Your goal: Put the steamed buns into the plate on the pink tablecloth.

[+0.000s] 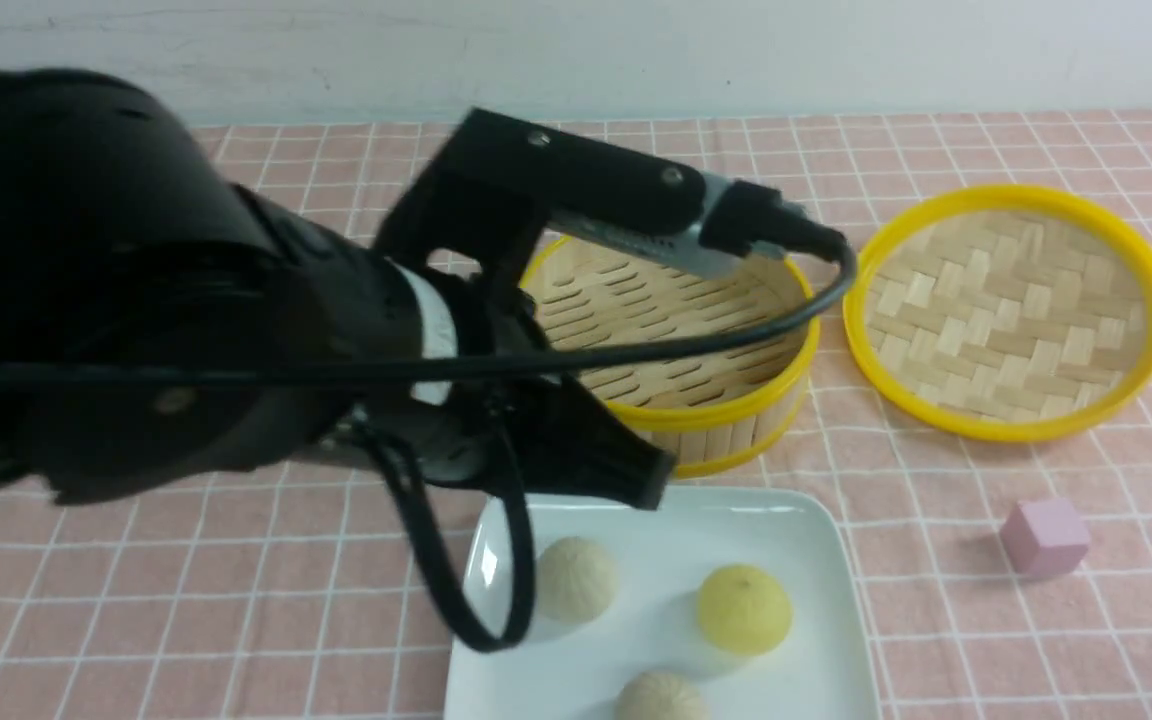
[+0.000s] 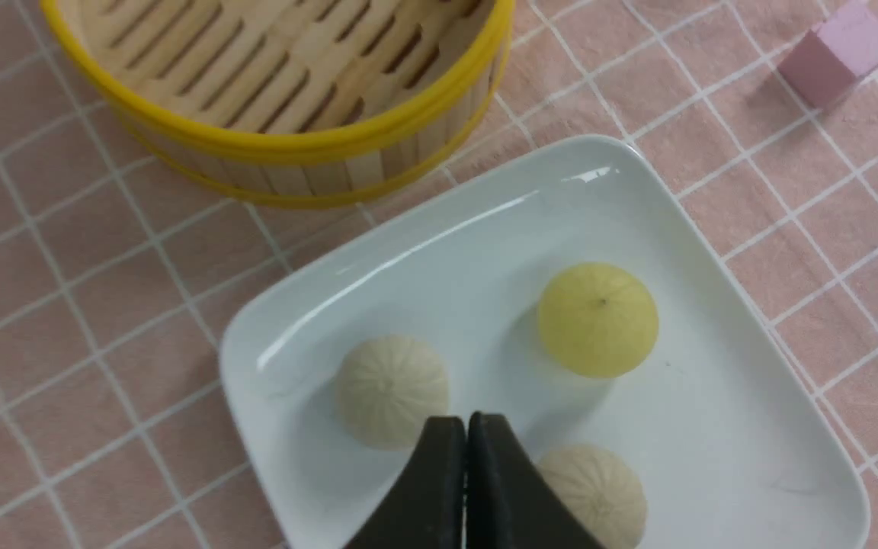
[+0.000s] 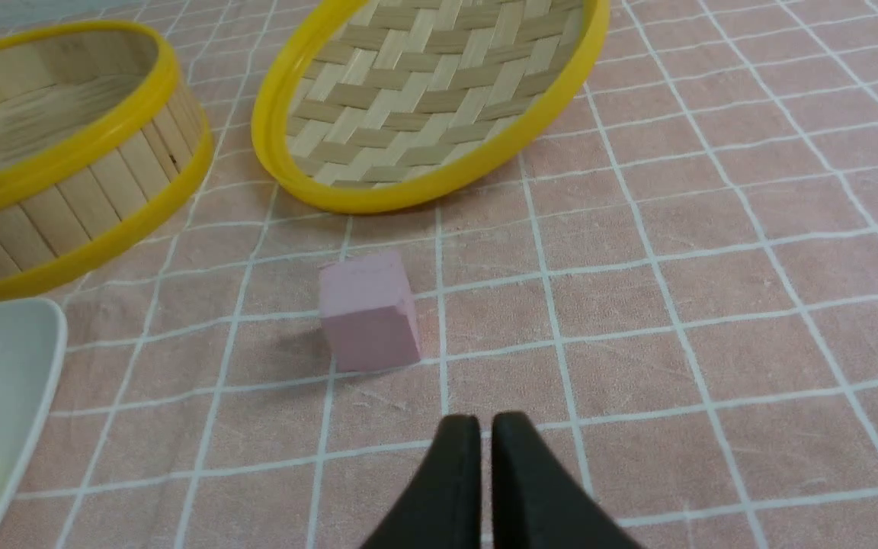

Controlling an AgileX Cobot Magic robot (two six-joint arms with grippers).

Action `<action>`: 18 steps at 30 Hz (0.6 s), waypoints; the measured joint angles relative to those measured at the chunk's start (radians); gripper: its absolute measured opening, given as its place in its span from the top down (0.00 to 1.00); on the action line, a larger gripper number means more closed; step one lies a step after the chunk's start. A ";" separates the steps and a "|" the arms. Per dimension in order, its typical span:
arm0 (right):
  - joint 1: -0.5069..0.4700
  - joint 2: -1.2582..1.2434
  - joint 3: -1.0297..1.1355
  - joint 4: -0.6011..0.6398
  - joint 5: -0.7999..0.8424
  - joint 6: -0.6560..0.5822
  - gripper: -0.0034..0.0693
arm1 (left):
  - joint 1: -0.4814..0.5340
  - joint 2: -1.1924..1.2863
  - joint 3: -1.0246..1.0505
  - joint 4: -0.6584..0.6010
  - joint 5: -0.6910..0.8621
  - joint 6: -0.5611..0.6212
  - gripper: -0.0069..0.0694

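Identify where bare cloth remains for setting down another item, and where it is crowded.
Free: pink tablecloth right of the plate, in front of the pink cube; the strip between the lid and the wall. Crowded: steamer, lid and plate sit close, three steamed buns on the plate.

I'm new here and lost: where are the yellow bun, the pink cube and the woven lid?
yellow bun [image 2: 597, 320], left wrist view, top of its dome.
pink cube [image 3: 370, 328], right wrist view, its near face.
woven lid [image 1: 1011, 310], front view, middle of its weave.
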 joint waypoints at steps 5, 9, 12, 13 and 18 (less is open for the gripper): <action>-0.009 0.000 0.000 0.001 0.001 0.000 0.88 | 0.000 -0.176 0.000 0.014 0.070 0.000 0.88; -0.010 0.000 0.000 0.001 0.001 0.000 0.87 | 0.000 -0.279 0.000 0.036 0.119 0.000 0.88; -0.010 0.000 0.000 0.001 0.001 0.000 0.86 | 0.000 -0.399 0.006 0.066 0.206 0.000 0.88; -0.010 0.000 0.000 0.001 0.001 0.000 0.86 | 0.000 -0.420 0.012 0.070 0.227 0.000 0.88; -0.010 0.000 0.000 0.001 0.002 0.000 0.85 | 0.000 -0.519 0.083 0.073 0.285 -0.025 0.88</action>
